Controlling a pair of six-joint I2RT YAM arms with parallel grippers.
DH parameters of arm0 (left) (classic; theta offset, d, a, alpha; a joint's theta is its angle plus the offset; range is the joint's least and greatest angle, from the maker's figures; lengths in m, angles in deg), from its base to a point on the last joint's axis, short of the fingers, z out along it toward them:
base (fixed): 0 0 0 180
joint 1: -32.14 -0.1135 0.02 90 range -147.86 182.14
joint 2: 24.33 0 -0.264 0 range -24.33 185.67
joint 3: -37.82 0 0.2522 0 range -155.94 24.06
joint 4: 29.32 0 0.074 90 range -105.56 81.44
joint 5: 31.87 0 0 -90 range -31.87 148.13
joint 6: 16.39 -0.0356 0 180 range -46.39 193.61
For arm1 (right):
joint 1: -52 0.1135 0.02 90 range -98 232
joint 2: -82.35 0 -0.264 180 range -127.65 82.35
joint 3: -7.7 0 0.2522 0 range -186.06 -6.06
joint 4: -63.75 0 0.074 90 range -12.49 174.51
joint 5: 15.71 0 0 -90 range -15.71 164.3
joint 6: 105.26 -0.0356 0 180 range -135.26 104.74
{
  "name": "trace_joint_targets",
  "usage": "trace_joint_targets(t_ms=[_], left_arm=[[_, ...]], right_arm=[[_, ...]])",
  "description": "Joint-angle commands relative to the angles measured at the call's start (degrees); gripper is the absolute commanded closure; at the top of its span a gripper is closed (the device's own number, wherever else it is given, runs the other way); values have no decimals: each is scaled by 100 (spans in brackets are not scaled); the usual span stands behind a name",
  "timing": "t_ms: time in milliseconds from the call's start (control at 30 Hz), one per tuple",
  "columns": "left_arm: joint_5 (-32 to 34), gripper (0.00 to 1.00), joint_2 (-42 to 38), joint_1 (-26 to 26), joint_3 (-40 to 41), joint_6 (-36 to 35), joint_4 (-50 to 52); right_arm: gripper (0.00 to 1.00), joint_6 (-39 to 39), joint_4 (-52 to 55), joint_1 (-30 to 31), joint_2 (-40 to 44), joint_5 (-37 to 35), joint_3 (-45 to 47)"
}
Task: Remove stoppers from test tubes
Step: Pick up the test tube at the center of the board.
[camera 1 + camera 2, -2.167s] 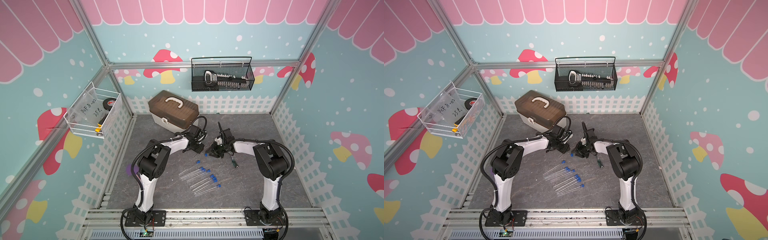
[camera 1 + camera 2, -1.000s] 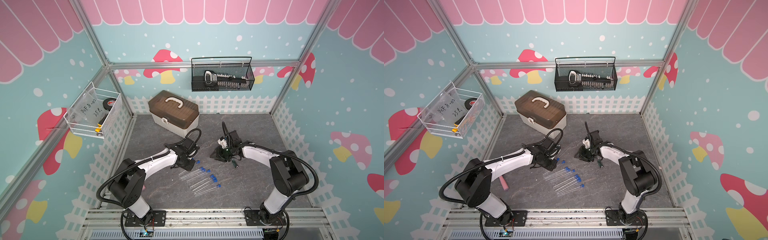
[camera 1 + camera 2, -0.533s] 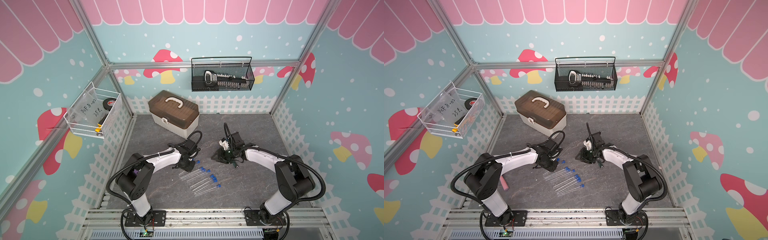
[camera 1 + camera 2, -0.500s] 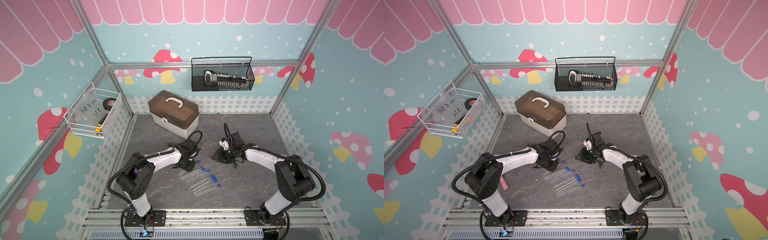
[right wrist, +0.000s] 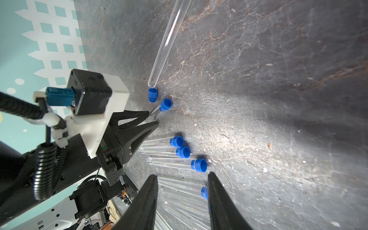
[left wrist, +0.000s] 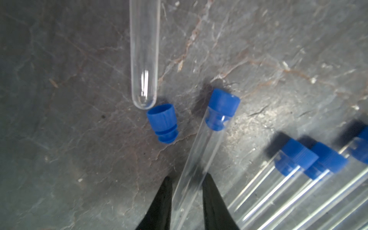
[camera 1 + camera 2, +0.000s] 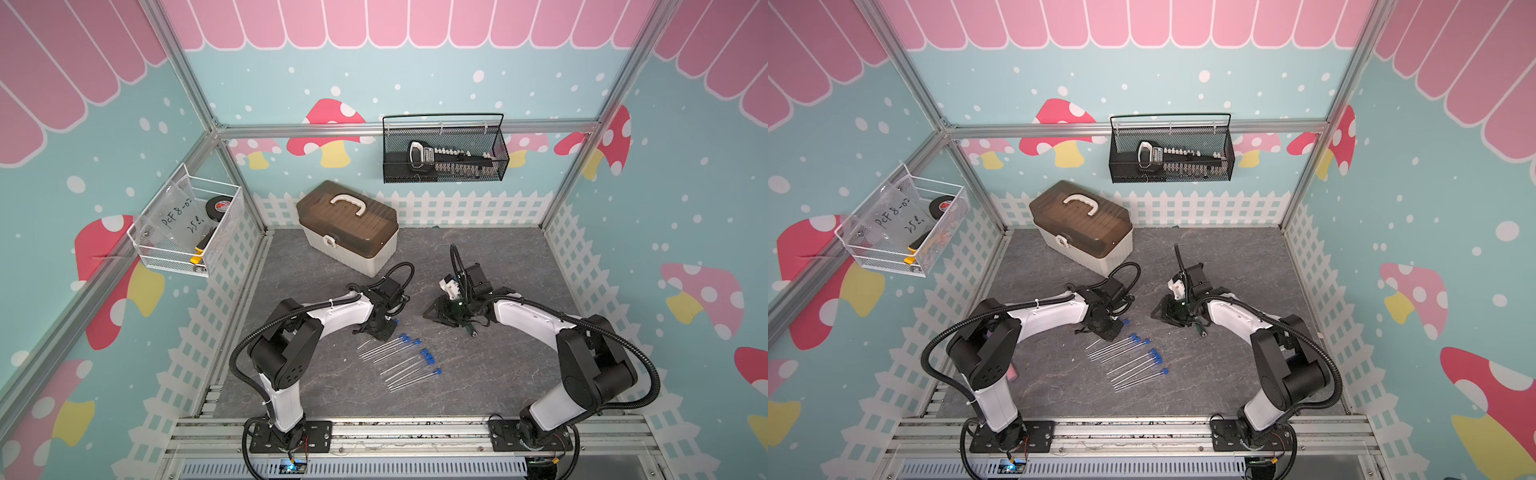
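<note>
Grey stone-look tabletop [image 7: 519, 374] carries thin clear test tubes [image 7: 397, 359] near both arms in a top view.

Left wrist: your left fingers [image 6: 161, 205] are closing around one glassy tube [image 6: 199, 159]. Hold it firm, because the smooth round wall may slip.

Right wrist: your right fingers [image 5: 144, 207] stand apart and empty. Pinch the blue plug-shaped stopper [image 5: 165, 104] and pull straight.

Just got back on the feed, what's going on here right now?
The left pincer is closing around a capped test tube's shaft on the table, blue stopper still in. Beside it lie one loose stopper and one opened tube, so one is done. The right pincer hangs open and empty near the other capped tubes.
</note>
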Motion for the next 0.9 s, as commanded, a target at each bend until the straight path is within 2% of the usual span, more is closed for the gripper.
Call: trace_joint_targets(t_ms=[0,133,367,633,733,800,867], left_arm=[[279,79,291,15,-84,-208,85],[262,87,299,47,-64,-336,191],[210,90,1,57,-37,-337,256],[176,95,-487,43,-714,-458,939],[-454,96,-996,8,-829,-496,1032],[-1408,95,-1298,-72,-890,-600,999],[-1955,95,-1503,-113,-994,-619,1011]], right_arm=[[58,25,10,20,136,-40,107],[58,33,10,12,154,-58,106],[58,45,-39,12,102,-59,127],[58,156,-94,12,404,24,-66],[57,123,-32,12,785,101,-147],[57,138,106,3,977,269,-258],[53,164,395,-20,1109,488,-456]])
